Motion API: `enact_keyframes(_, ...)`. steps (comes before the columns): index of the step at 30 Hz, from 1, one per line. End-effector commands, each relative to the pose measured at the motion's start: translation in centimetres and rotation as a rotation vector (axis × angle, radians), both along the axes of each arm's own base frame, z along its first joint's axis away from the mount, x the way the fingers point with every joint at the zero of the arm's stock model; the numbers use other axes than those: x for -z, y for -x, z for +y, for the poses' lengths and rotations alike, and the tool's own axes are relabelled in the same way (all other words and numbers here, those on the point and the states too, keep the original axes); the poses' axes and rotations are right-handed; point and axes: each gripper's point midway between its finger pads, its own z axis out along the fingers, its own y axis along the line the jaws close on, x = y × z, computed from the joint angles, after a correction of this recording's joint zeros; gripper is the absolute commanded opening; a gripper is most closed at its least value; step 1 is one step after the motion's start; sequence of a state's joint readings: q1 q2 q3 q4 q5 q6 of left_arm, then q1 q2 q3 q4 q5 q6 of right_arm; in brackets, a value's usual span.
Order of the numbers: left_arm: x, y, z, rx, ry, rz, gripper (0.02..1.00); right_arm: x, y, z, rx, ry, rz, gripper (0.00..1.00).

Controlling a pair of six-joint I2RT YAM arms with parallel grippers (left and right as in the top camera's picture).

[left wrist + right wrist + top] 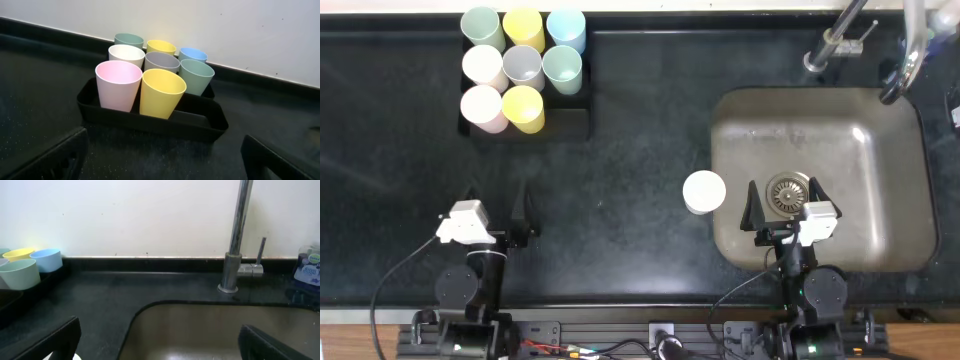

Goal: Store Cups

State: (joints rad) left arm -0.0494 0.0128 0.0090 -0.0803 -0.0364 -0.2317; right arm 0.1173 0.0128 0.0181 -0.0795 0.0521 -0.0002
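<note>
A black tray (pixel 570 120) sits at the far left of the dark counter (pixel 640 130), against the back wall. Eight cups stand upright in it in three rows. The back row has a green cup (pixel 482 24), a yellow cup (pixel 524 27) and a blue cup (pixel 566 27). The middle row has a white cup (pixel 483 65), a grey cup (pixel 523 66) and a second green cup (pixel 562 68). The front row has a pink cup (pixel 483 108) and a second yellow cup (pixel 524 108), which leans a little toward the front. All the cups are plain in colour.

One loose white cup (pixel 704 191) stands on the counter just beside the left rim of the sink (pixel 880 130), well apart from the tray.

The left claw (pixel 498 205) hangs above the counter in front of the tray, its fingers spread wide with nothing between them. The right claw (pixel 783 205) hangs over the sink near the drain (pixel 788 192), its fingers also spread apart and holding nothing; the loose white cup is just to its left.

A metal tap (pixel 237 235) rises behind the sink. Beside it stands a bottle (pixel 307 270) with a blue printed label, whose writing is too small to make out.
</note>
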Motion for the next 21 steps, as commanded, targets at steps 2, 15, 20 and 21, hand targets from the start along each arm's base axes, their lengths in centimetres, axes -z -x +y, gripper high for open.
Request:
enact_keyframes(2, -0.08, 0.04, 0.04, 0.003, -0.014, -0.005, 1.0, 0.35, -0.04, -0.1, 0.004, 0.003, 0.0, 0.998)
enact_keyframes(15, -0.08, 0.04, 0.04, 0.003, -0.014, -0.005, 1.0, 0.23, 0.0, 0.33, -0.021, -0.008, -0.004, 0.996)
enact_keyframes(20, -0.09, 0.04, 0.04, 0.003, -0.014, -0.006, 1.0, 0.36, -0.03, 0.11, -0.008, -0.101, 0.013, 0.998)
enact_keyframes(21, -0.09, 0.04, 0.04, 0.003, -0.014, -0.006, 1.0, 0.46, -0.03, 0.06, -0.005, -0.114, 0.03, 0.998)
